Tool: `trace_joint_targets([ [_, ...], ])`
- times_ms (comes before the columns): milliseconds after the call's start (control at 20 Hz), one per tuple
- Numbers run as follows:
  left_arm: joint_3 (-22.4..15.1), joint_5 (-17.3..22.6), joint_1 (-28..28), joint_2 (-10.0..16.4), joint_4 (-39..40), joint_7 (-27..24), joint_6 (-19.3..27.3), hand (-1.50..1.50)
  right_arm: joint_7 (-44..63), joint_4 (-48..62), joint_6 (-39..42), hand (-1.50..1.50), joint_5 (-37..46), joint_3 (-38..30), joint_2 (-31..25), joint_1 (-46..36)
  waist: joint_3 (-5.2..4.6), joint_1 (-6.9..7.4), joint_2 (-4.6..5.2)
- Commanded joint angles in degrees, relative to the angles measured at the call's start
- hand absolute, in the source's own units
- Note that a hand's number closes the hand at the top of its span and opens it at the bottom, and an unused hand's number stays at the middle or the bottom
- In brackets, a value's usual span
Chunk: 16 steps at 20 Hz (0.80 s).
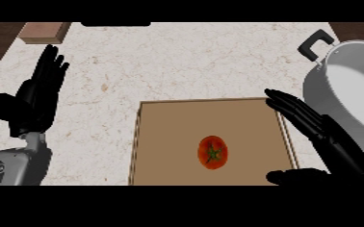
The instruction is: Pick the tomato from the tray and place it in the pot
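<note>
The left hand (35,96) is resting at the view's left edge, fingers straight and pointing up, holding nothing. Beyond it, in the far left corner, a wooden block (44,31) is sitting on the pale counter (177,62). Moving across, the brown tray (171,125) is lying in the middle, and the tomato (213,152) is sitting on it, about mid-width and toward the near side, with nothing touching it. Next, the right hand (320,130) is showing at the tray's right rim, fingers stretched out, thumb spread wide, nothing in it, clear of the tomato. At the far right, the grey pot (341,86) is standing just beside the tray, its black handle (316,43) sticking out on the far side.
</note>
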Motion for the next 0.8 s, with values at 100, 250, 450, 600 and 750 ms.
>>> trace_joint_targets([
  [100, -0.02, -0.33, -2.4, 0.5, 0.26, 2.07, -0.15, 0.0, 20.11, -8.32, 9.84, -1.5, 8.67, 7.9, -4.64, -3.55, 0.0, 0.1, 0.14],
  [250, -0.57, -0.91, 1.19, -0.42, -2.65, 1.53, 0.45, 0.0, 29.77, -10.02, 14.93, -1.5, 11.61, 13.26, -2.29, -6.76, 0.05, 0.96, 0.09],
  [450, -1.04, -1.57, 0.09, -1.83, -2.04, 1.07, 0.62, 0.0, 36.36, -5.16, 19.51, -1.5, 14.33, 18.26, 4.45, -11.42, 0.16, 0.84, 0.3],
  [600, 2.32, 0.28, 0.03, 0.92, -1.5, 1.83, -2.33, 0.0, 44.61, -9.41, 21.72, -1.5, 16.75, 22.03, 10.56, -11.12, 0.17, 0.55, 0.24],
  [750, 1.17, -1.94, -0.03, -0.9, -3.69, 2.77, -1.08, 0.0, 41.67, -5.29, 20.17, -1.5, 21.21, 22.78, 14.63, -9.58, 0.21, 0.4, 0.27],
])
